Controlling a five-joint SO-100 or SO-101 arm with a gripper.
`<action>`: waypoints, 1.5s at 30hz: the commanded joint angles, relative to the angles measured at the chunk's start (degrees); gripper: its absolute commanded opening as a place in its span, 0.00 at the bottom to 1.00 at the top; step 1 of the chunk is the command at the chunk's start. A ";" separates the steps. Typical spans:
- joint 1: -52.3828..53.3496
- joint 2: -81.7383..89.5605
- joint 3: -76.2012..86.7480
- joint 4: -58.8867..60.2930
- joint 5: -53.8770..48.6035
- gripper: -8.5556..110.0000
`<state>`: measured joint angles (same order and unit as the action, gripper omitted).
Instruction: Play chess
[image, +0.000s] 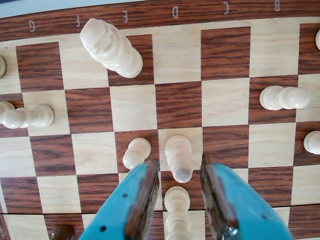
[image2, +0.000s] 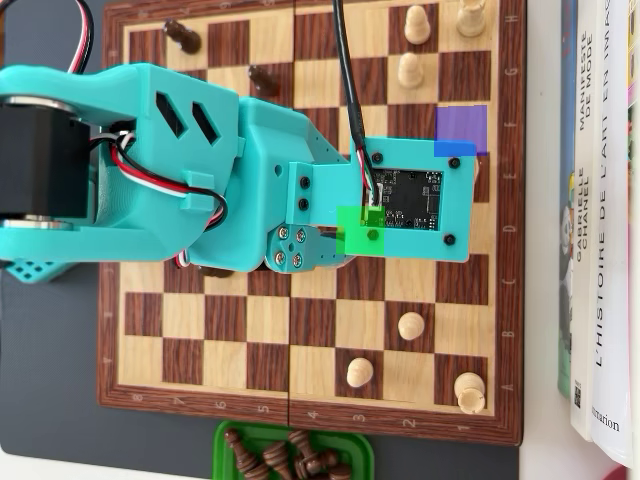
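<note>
In the wrist view my teal gripper (image: 179, 162) is open, with its brown-padded jaws standing on either side of a white pawn (image: 178, 155). A gap shows on both sides of that pawn. A second white pawn (image: 176, 207) stands between the jaws nearer the camera, and a third (image: 136, 152) stands just outside the left jaw. The wooden chessboard (image: 225, 102) fills the view. In the overhead view the teal arm (image2: 200, 170) covers the middle of the board (image2: 310, 340) and hides the jaws and these pawns.
A tall white piece (image: 111, 47) stands near the board's far edge, with white pawns at the left (image: 25, 116) and right (image: 282, 97). Overhead, a green tray (image2: 290, 455) holds several dark pieces, and books (image2: 600, 220) lie to the right. Green (image2: 362, 230) and purple (image2: 460, 130) squares are overlaid.
</note>
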<state>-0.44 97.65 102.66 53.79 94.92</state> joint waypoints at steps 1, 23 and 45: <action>0.26 4.57 -1.76 -0.09 -0.26 0.18; 4.48 38.32 18.72 -14.77 -4.22 0.18; -1.23 71.98 58.71 -75.85 -4.57 0.18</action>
<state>-1.41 166.29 160.05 -17.49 90.53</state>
